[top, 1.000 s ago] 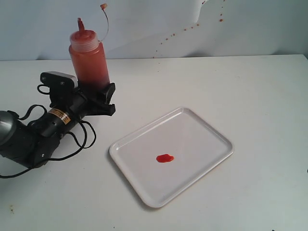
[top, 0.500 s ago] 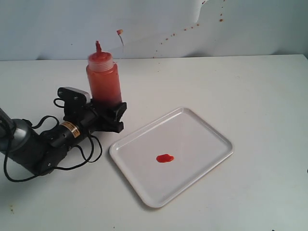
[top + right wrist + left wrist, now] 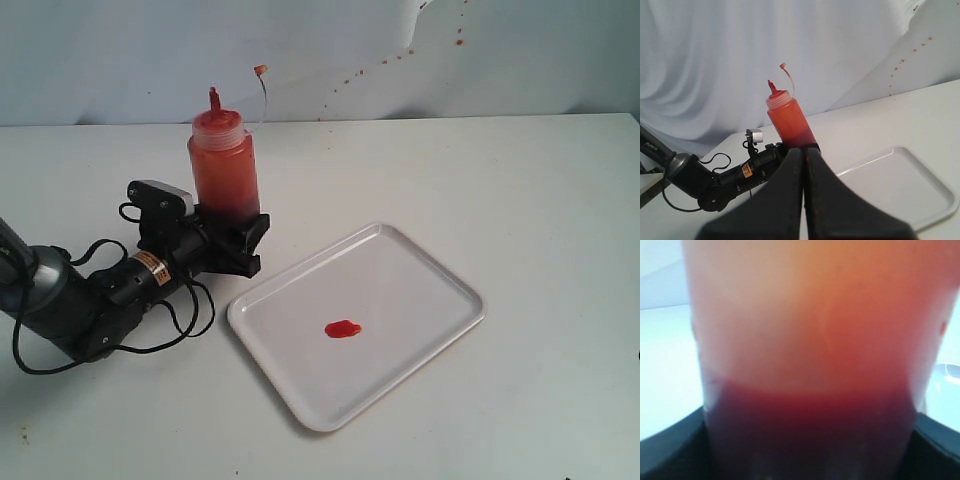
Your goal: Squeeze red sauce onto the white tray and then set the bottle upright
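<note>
the bottle (image 3: 224,170) stands upright on the left part of the desk (image 3: 520,180), its pointed red nozzle cap (image 3: 215,100) up and the small tip cap (image 3: 260,69) hanging off its thin tether to one side. the left end effector (image 3: 232,220) holds the bottle low on its body, black fingers (image 3: 255,226) on either side; whether the base touches the desk cannot be told. in the left wrist view the bottle fills the frame, with darker sauce in its lower part. near the bottle, apart from it, lies the white tray (image 3: 440,275), set at an angle, with a small oval blob of red sauce (image 3: 343,328) near its middle. the right end effector (image 3: 804,155) hangs well away from the bottle, its fingers pressed together on nothing. small red specks (image 3: 460,41) dot the wall behind.
</note>
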Robot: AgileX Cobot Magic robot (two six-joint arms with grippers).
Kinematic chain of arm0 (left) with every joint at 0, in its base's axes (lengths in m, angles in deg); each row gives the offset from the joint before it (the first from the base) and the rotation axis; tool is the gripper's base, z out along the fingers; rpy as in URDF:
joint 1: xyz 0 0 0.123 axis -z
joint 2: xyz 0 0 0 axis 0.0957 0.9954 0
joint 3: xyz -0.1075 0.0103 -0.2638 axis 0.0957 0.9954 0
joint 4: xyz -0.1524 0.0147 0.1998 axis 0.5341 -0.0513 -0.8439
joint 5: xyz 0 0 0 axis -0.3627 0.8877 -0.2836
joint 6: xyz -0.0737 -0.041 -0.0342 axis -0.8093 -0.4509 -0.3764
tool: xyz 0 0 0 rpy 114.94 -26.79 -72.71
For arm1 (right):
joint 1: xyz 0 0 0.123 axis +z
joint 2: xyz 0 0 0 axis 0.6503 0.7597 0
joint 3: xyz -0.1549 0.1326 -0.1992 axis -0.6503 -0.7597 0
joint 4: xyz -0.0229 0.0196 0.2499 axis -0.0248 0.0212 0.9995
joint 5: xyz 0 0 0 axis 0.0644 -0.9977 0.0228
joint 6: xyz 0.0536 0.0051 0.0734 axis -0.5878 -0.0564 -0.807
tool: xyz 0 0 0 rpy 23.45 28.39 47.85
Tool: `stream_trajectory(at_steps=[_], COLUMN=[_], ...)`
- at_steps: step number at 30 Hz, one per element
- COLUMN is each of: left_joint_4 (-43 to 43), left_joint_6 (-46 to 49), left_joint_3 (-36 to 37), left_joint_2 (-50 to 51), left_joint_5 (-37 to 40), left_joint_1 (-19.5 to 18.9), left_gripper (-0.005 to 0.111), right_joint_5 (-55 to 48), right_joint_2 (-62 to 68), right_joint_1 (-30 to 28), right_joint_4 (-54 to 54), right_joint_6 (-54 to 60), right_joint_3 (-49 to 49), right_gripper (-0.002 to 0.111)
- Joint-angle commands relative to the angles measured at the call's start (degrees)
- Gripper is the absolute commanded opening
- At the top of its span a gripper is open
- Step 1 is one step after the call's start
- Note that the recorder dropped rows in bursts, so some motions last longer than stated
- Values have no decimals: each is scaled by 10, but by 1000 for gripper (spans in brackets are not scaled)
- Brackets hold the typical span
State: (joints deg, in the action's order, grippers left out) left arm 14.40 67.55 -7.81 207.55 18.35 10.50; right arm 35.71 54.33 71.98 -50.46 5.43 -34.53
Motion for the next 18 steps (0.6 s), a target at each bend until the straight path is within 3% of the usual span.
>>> stream_trajectory(at_steps=[1, 18], left_joint_4=[12, 35], left_joint_6=[-5, -5], left_joint_3=[-6, -6], left_joint_2=[-6, -6], left_joint_5=[-36, -27], left_joint_1=[-1, -1], left_gripper=[0, 0], right_joint_5=[-2, -2], right_joint_2=[-3, -3], right_joint_1=[0, 0], right_joint_4=[2, 2], right_joint_6=[-3, -3], right_joint_3=[-2, -2], right_gripper=[0, 0])
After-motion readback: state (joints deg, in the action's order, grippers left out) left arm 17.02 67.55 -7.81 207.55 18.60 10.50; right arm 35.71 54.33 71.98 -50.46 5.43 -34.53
